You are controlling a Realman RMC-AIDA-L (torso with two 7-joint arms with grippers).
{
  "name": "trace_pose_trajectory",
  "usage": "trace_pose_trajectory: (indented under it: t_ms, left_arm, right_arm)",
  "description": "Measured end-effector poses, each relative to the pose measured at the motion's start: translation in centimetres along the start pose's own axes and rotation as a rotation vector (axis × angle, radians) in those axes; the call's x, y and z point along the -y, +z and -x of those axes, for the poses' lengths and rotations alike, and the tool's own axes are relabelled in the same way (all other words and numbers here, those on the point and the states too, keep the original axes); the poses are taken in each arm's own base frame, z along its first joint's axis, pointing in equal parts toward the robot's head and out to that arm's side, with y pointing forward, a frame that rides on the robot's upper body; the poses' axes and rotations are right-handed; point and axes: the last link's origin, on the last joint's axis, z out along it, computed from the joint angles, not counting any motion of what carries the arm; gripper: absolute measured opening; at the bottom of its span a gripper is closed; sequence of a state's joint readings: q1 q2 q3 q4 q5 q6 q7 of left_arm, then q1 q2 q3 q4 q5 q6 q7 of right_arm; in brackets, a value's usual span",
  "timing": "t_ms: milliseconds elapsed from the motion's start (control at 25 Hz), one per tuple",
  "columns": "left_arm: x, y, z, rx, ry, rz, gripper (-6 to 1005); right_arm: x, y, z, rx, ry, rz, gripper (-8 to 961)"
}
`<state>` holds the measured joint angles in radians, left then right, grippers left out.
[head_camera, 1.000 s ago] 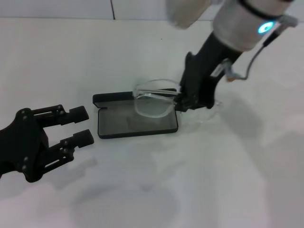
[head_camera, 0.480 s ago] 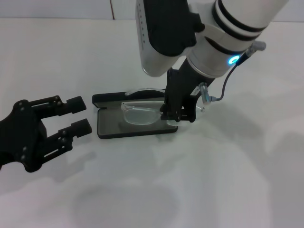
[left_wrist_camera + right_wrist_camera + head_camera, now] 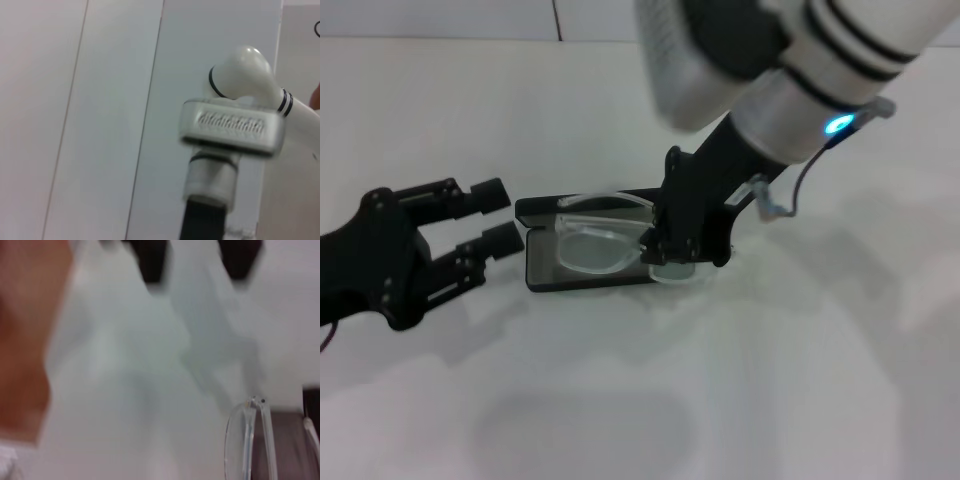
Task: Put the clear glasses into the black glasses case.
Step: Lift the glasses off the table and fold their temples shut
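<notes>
The right gripper point(image 3: 658, 247) is pinching the middle of the clear glasses point(image 3: 592, 243) and holding them over the black glasses case point(image 3: 542, 275). The glasses are see-through all over, with a thin clear arm along the back, and they are about as wide as the case. The case is lying open on the white table point(image 3: 770, 380), showing its grey inside, with its lid standing up behind. The right gripper is covering the case's right end. The left gripper point(image 3: 490, 220) is waiting just beside the case's left end with its fingers spread apart. No words can be read anywhere.
</notes>
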<state>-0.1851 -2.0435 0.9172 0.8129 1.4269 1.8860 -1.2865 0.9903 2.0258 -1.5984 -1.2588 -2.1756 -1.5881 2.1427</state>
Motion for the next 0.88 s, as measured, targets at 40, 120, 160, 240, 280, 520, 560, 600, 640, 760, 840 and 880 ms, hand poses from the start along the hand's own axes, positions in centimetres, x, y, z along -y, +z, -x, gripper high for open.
trace_pose_trajectory:
  t_ms: [40,120,160,240,280,520,560,600,640,760,840,880]
  left_arm:
    - [0.2,-0.1,-0.1,-0.002,0.003,-0.014,417]
    - [0.5,-0.3,-0.3,-0.015,0.014,-0.041,416]
    - [0.8,-0.6,-0.6,-0.029,0.023,-0.062,416]
    - [1.2,-0.7,-1.0,-0.053,0.036,-0.087,415]
    - [1.3,-0.5,-1.1,-0.066,0.039,-0.091,414]
    - [2.0,1.2,-1.6,-0.096,0.066,-0.079,411]
    - [2.2,1.6,-1.6,-0.099,0.063,-0.078,410]
    - [2.4,2.0,-1.6,-0.106,0.054,-0.074,410]
    - [2.7,2.4,-1.6,-0.116,0.045,-0.068,410]
    - [3.2,3.7,-1.7,-0.154,0.023,-0.044,409]
    - [3.4,4.6,-1.8,-0.168,0.017,-0.025,408]
    - [3.4,4.9,-1.8,-0.171,0.019,-0.015,405]
  right_arm:
    - [-0.1,-0.5,-0.1,0.032,0.005,0.008,61]
    - [-0.3,-2.4,-0.7,0.159,0.016,0.014,61]
    - [-0.4,-3.2,-1.2,0.216,0.019,0.013,61]
    - [-1.0,-4.7,-2.3,0.346,0.009,0.006,61]
    - [-1.3,-5.4,-2.8,0.417,-0.004,0.001,61]
    - [-3.9,-8.0,-5.7,0.805,-0.096,0.018,61]
    - [-4.4,-8.1,-5.8,0.849,-0.117,0.037,61]
    - [-4.8,-8.3,-5.8,0.891,-0.137,0.054,61]
    - [-5.1,-8.4,-5.8,0.929,-0.153,0.072,61]
    - [-5.8,-8.5,-5.7,1.022,-0.167,0.129,61]
    - [-5.7,-8.1,-5.6,1.053,-0.162,0.154,61]
    - [-5.6,-7.7,-5.6,1.063,-0.153,0.161,61]
